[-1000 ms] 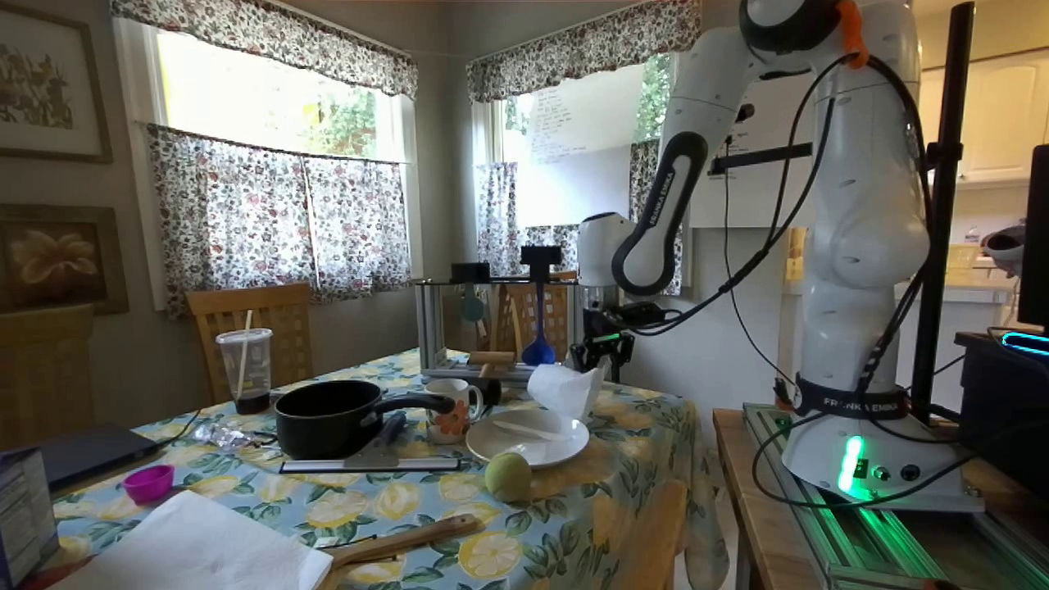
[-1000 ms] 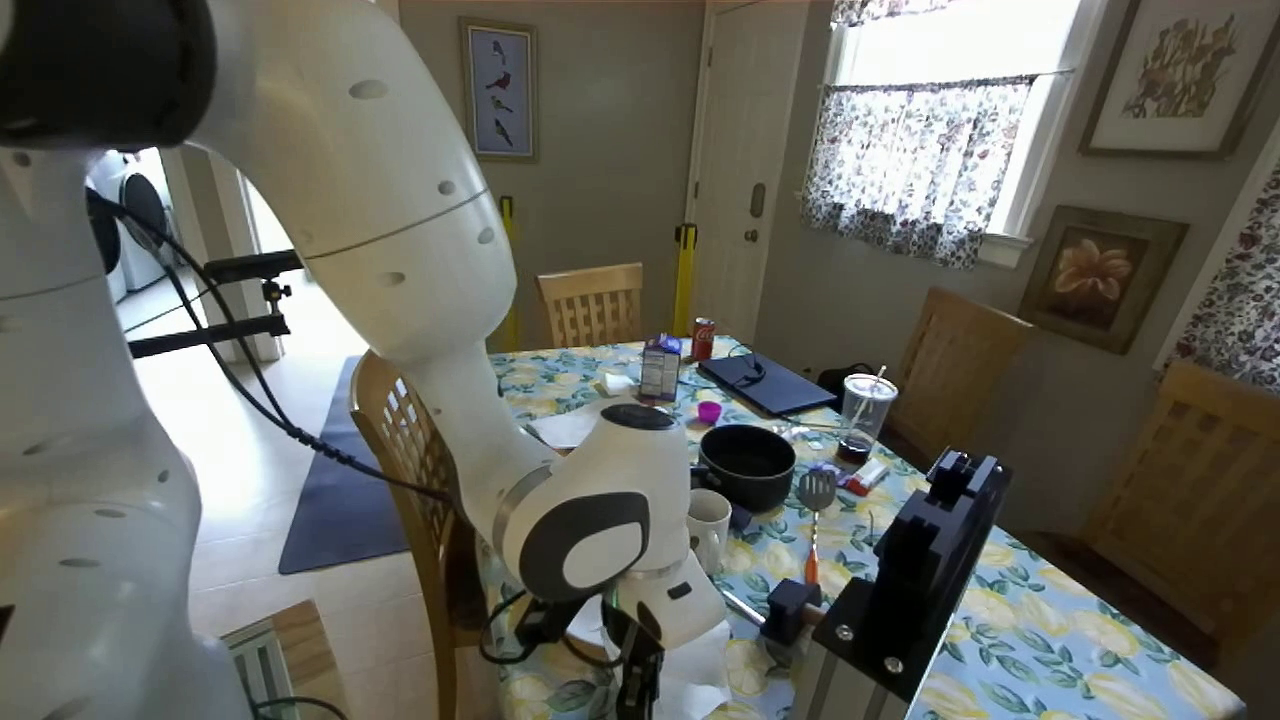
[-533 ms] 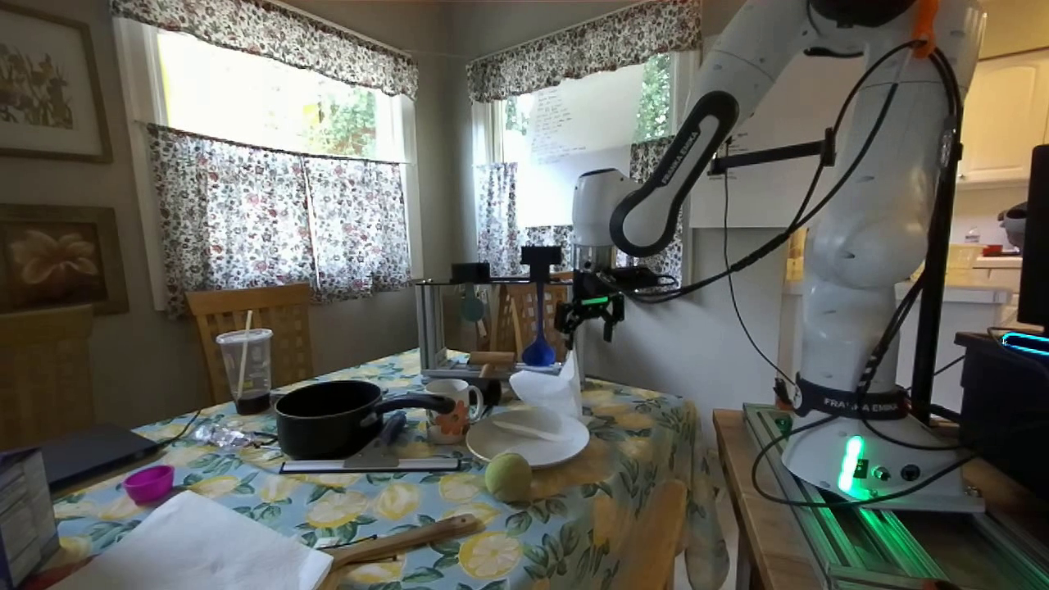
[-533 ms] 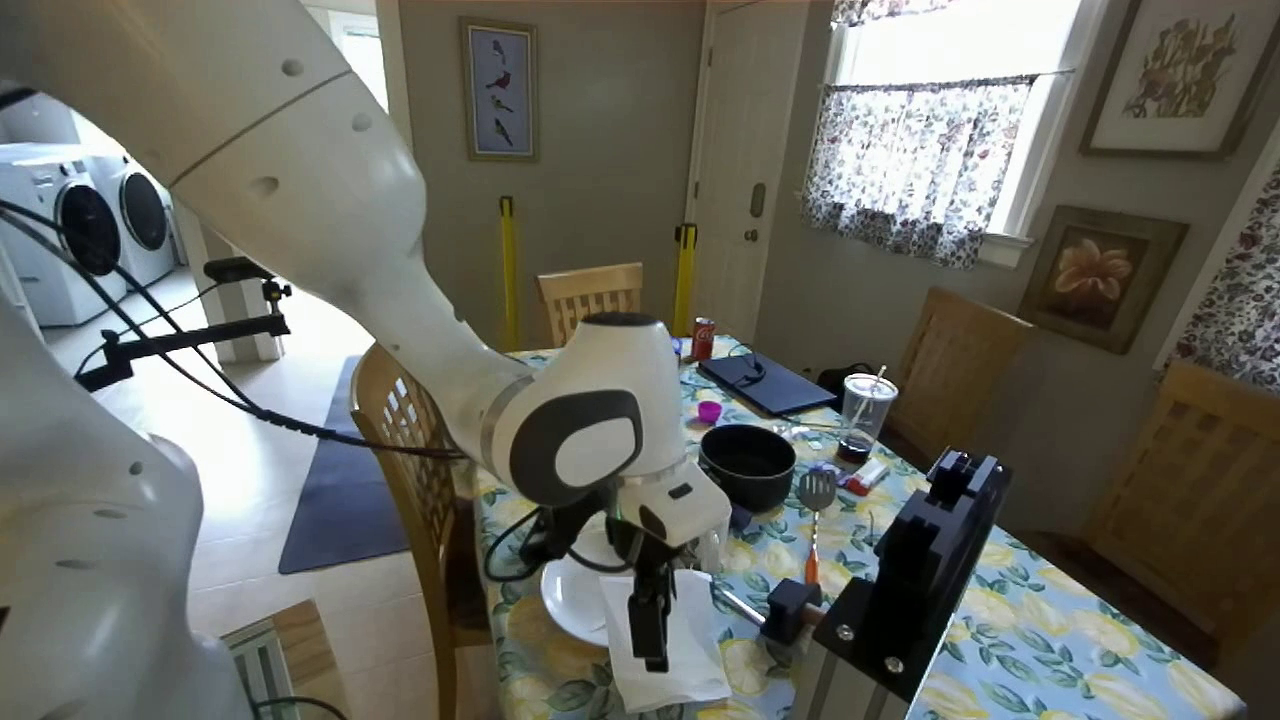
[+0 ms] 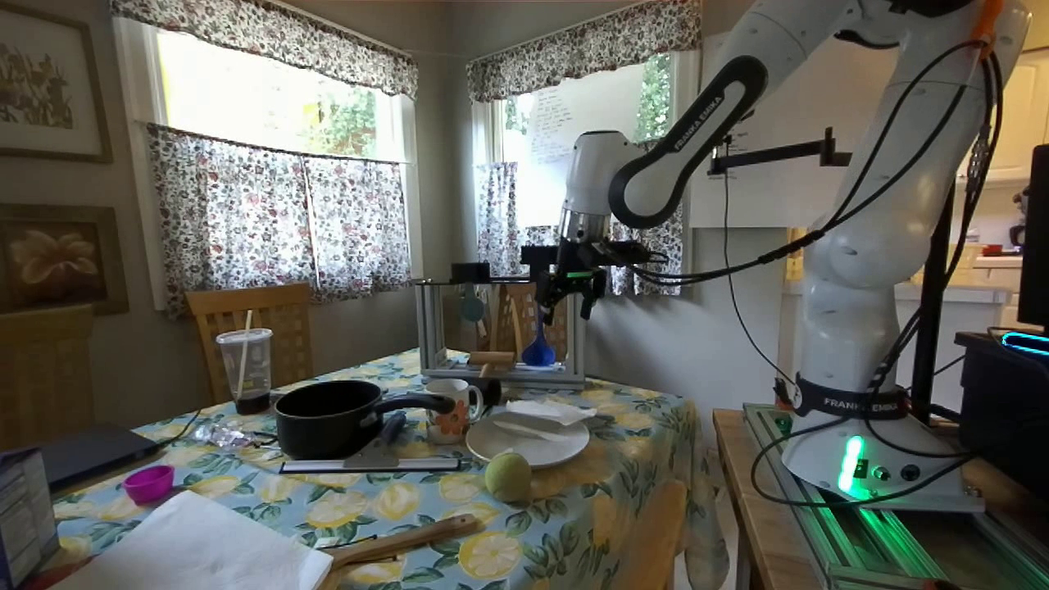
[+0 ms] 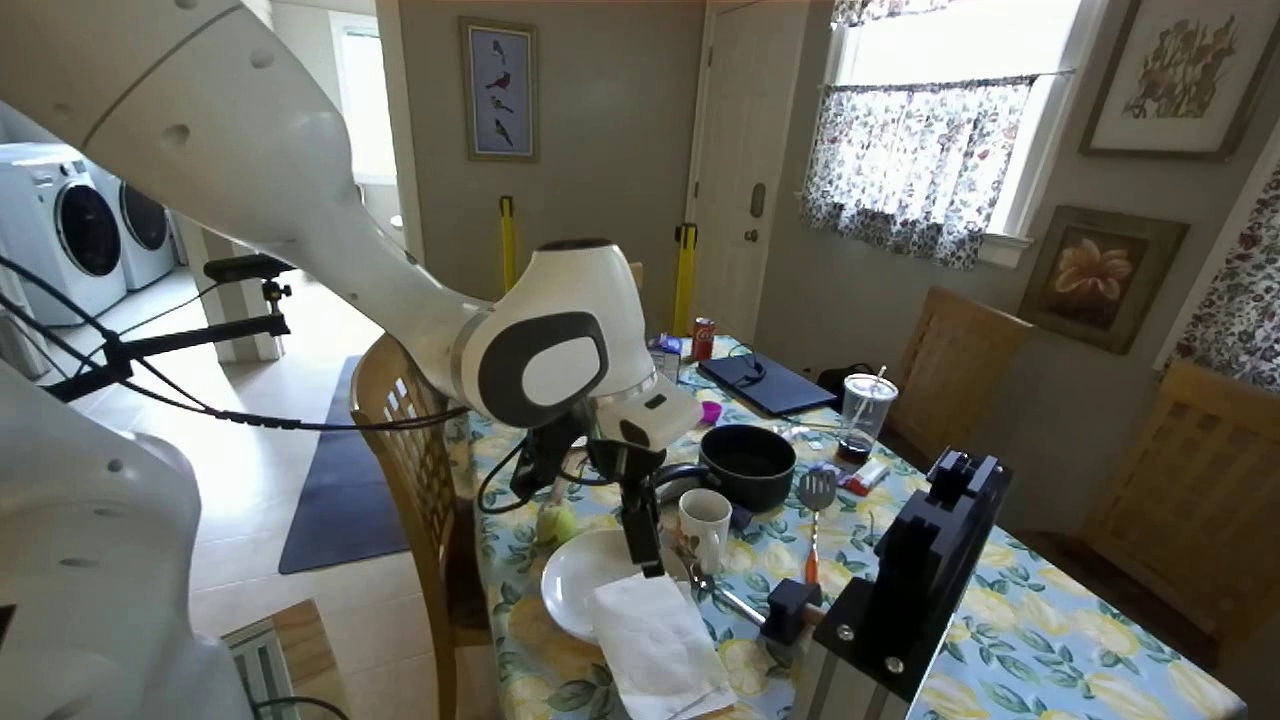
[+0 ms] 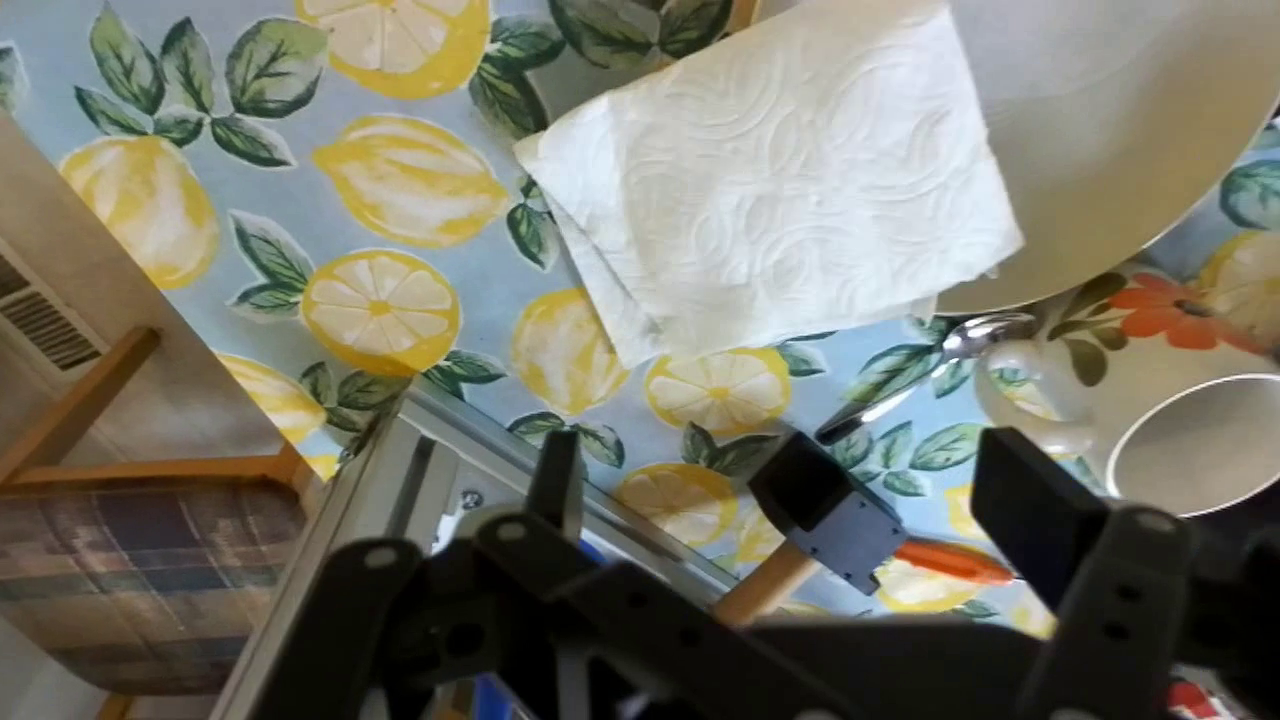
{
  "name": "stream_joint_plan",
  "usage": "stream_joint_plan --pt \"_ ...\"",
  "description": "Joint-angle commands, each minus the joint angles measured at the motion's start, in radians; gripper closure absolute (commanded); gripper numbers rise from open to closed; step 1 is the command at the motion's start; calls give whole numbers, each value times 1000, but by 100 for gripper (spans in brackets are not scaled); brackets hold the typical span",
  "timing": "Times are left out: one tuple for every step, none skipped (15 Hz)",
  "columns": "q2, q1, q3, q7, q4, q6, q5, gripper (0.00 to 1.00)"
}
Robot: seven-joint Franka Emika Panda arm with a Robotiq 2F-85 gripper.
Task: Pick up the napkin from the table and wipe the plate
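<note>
in an exterior view, a black round pan (image 5: 315, 430). behind the pan to the left, a tall clear plastic cup (image 5: 259, 373) with a pale straw (image 5: 247, 320); right of the pan, an orange-flowered white ceramic mug (image 5: 452, 426); in front of the pan to the right, a yellow-green ball (image 5: 508, 477). in an exterior view, beyond the pan, a closed dark laptop (image 6: 775, 394) and a red metal can (image 6: 703, 340); right of the pan, an orange-handled slotted metal spatula (image 6: 817, 490).
</note>
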Motion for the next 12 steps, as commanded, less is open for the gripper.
stream_joint_plan --pt "-98 61 13 -148 -10 -70 147 0" --pt "-123 80 16 -186 -10 -89 185 0" --pt "-156 94 24 -216 -16 -112 214 0" --pt "-188 106 32 -242 -15 -142 240 0" --pt "-208 114 38 -265 -10 -171 264 0" --pt "-229 115 47 -271 -2 -206 283 0" --pt "-248 99 66 -253 5 -247 284 0" --pt "-270 102 63 -264 4 -264 301 0" --pt "-212 79 83 -247 7 -210 277 0" --pt "-227 77 88 -248 7 -218 280 0" --pt "-230 74 92 -247 6 -218 279 0" --pt "-227 71 95 -246 5 -218 278 0"
